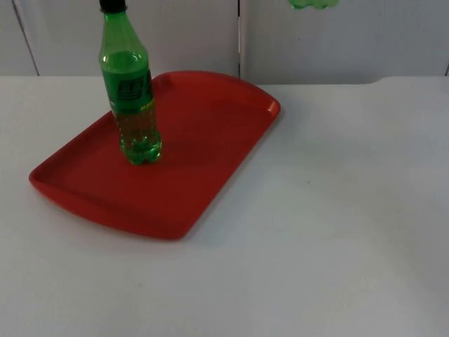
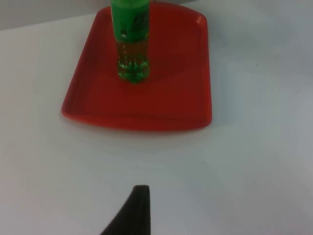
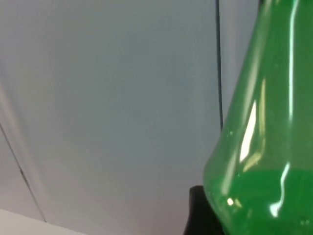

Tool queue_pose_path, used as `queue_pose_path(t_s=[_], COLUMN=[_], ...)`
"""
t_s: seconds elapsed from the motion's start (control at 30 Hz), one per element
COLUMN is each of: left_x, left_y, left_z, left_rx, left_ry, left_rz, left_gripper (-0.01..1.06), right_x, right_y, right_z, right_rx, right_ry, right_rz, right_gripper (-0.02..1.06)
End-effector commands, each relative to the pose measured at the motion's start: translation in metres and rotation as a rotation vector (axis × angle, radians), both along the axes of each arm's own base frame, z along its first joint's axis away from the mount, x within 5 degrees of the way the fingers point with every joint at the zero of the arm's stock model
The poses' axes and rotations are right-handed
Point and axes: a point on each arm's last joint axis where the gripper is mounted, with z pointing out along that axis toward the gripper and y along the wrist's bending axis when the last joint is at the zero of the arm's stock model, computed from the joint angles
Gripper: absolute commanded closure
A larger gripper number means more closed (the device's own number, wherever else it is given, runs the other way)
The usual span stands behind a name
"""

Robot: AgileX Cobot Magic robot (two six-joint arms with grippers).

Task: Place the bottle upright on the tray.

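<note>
**Green bottle upright on the red tray**

From my station I see a green bottle [image 1: 131, 98] with a black cap standing upright on the red tray [image 1: 210, 133], towards the tray's far left part. Its base rests on the tray floor, and a green label wraps its middle. The tray lies at a slant on the white bench [image 1: 337, 210], left of centre, one corner near the grey partition wall [image 1: 337, 42]. At the upper edge, right of centre, I catch a sliver of a second green object [image 1: 313, 3], too cropped to identify.
</note>
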Motion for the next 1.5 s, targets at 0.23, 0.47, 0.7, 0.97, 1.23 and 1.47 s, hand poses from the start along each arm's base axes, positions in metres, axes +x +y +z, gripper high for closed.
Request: queue_pose_path(t_s=[0.23, 0.47, 0.7, 0.97, 1.23, 1.47], left_x=[0.0, 0.0, 0.0, 0.0, 0.0, 0.0], left_y=[0.0, 0.0, 0.0, 0.0, 0.0, 0.0], left_z=[-0.002, -0.002, -0.002, -0.002, -0.002, -0.002], left_rx=[-0.008, -0.008, -0.008, -0.008, -0.008, -0.008], left_ry=[0.007, 0.007, 0.007, 0.007, 0.007, 0.007], left_rz=[-0.008, -0.008, -0.008, -0.008, -0.008, -0.008], left_gripper=[0.0, 0.0, 0.0, 0.0, 0.0, 0.0], right_x=[0.013, 0.052, 0.075, 0.083, 0.086, 0.086], right_y=[0.011, 0.041, 0.069, 0.087, 0.091, 0.092], right_z=[-0.01, -0.042, -0.088, -0.142, -0.19, -0.213], right_rx=[-0.126, -0.099, -0.029, 0.041, 0.113, 0.055], right_ry=[-0.11, -0.192, -0.257, -0.386, -0.393, -0.398], right_rz=[0.029, 0.038, 0.129, 0.247, 0.274, 0.28], right_gripper=[1.05, 1.05, 1.05, 1.05, 1.05, 1.05])
